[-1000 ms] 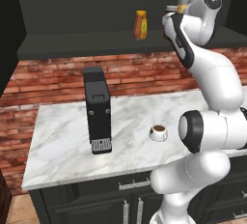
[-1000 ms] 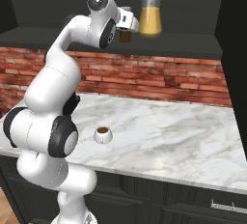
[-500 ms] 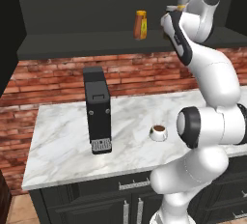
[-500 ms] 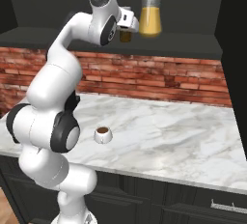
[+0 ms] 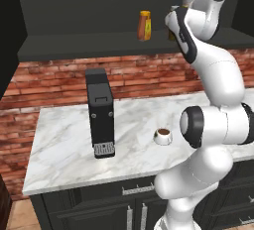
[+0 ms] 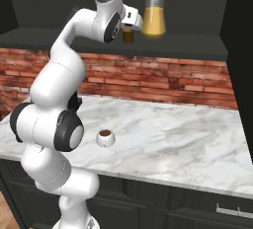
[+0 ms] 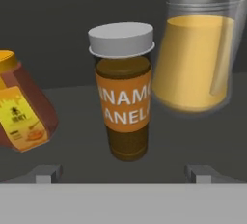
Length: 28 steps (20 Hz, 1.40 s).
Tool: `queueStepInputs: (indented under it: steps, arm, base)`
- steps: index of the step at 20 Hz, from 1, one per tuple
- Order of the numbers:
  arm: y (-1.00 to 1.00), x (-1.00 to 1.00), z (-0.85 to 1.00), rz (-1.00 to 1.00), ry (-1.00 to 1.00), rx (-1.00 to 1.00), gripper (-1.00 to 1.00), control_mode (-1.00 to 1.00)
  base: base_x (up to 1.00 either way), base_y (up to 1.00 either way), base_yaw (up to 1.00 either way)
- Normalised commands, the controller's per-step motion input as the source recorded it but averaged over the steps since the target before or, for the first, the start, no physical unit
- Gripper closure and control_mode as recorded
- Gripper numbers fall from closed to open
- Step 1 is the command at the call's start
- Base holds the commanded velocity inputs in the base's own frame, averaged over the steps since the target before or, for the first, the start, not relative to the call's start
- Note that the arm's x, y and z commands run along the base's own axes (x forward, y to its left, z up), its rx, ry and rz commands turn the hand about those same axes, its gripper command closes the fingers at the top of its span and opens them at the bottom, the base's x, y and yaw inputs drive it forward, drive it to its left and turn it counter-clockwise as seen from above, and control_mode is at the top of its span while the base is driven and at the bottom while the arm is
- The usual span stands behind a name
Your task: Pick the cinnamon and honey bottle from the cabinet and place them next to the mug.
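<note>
claw (image 6: 129,27) at cinnamon (image 6: 128,36) on cabinet (image 6: 148,48) — mug (image 6: 105,137) below

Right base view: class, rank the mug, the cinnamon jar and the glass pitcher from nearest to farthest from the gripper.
1. cinnamon, on the cabinet shelf right at the gripper.
2. glass pitcher, beside it on the shelf, to the right.
3. mug, far below on the counter.

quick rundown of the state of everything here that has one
cinnamon: upright on the cabinet shelf, lid on, not gripped
honey bottle: upright on the shelf, capped
pitcher: upright, mostly full
mug: upright on the counter, full
gripper: open, facing the cinnamon
</note>
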Motion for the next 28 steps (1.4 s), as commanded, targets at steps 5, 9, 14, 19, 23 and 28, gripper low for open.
queueStepInputs:
  steps: [5,9,14,19,23,28]
  arm:
    - [0.00,0.16,0.00,0.00,-0.01,0.00,-1.00,-1.00]
    - [0.00,0.12,0.00,0.00,0.00,0.00,-1.00,-1.00]
    - [0.00,0.15,-0.02,0.00,0.00,0.00,-1.00,-1.00]
    - [0.00,0.16,-0.05,0.00,0.00,0.00,-1.00,-1.00]
    - [0.00,0.10,-0.06,0.00,0.00,0.00,-1.00,-1.00]
    - [0.00,0.09,-0.03,0.00,0.00,0.00,-1.00,-1.00]
  base:
    - [0.00,0.00,0.00]
    - [0.00,0.00,0.00]
    - [0.00,0.00,0.00]
    - [0.00,0.00,0.00]
    - [0.00,0.00,0.00]
    - [0.00,0.00,0.00]
